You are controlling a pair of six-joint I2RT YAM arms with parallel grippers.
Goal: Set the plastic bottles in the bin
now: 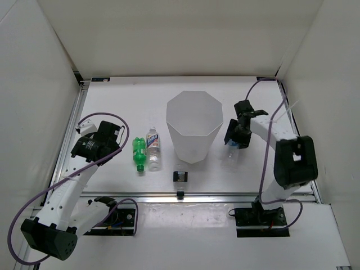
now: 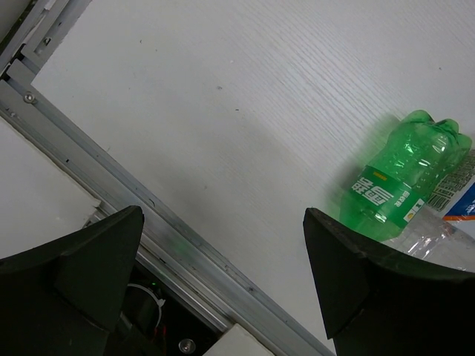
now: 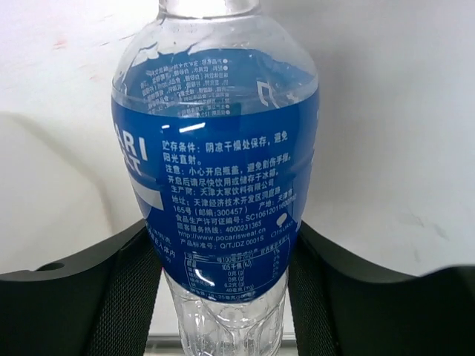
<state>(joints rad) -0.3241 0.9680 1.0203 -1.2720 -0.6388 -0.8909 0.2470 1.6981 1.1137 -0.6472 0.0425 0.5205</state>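
Observation:
The white bin [image 1: 194, 126] stands mid-table. The green bottle [image 1: 139, 153] and the clear bottle with the white-red label [image 1: 153, 147] lie side by side left of it. My left gripper [image 1: 112, 140] is open and empty just left of the green bottle [image 2: 393, 185]; its jaws [image 2: 223, 259] stand wide over bare table, and the labelled bottle [image 2: 454, 189] peeks in at the right edge. My right gripper [image 1: 233, 138] is shut on the clear bottle with the blue label [image 3: 223, 178], right of the bin. The plain clear bottle is not in view.
A small clear bottle with a black label lies in front of the bin near the table's front edge. An aluminium rail [image 2: 148, 215] runs along the table's left edge close to my left gripper. White walls enclose the table.

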